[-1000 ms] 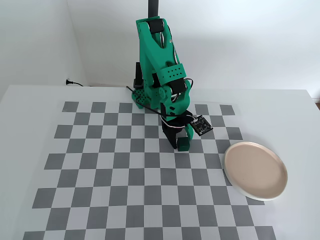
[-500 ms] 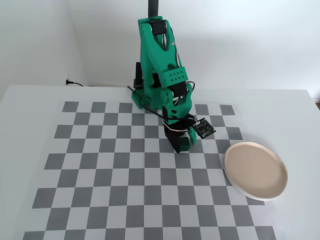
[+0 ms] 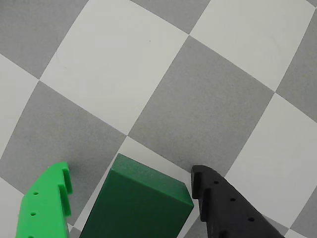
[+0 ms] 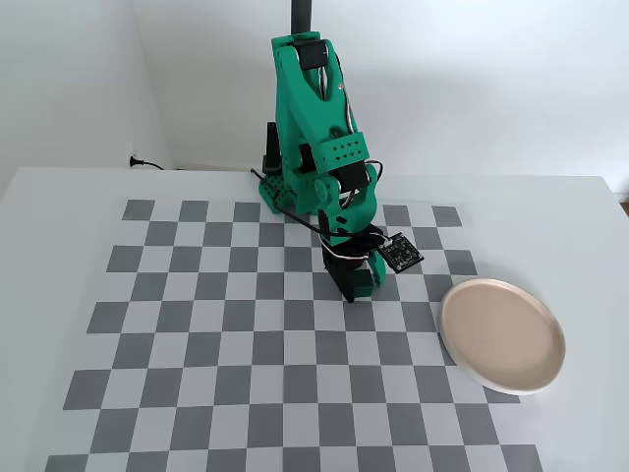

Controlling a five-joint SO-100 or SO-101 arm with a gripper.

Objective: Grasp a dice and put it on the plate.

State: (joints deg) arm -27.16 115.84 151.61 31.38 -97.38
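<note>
Dark green, plain-faced, and right where we want it: in the wrist view the dice sits between the tool's two fingers, the bright green finger on its left, the black finger on its right. The black one looks pressed against the dice's edge; on the green side a thin strip of board shows near the tip, so I read the jaws as still part open around the dice and can't swear both faces are in contact. Checkered board fills everything beyond the dice, and whether the cube is off the squares can't be judged here.

Over to the fixed view: the arm is folded down over the board, the tool pointing at the squares, the dice a dark block at its tip. The plate lies empty to the dice's right and a little nearer the camera, well apart from it, on the white worktop. My read: grip not yet made, carry across not yet started.
</note>
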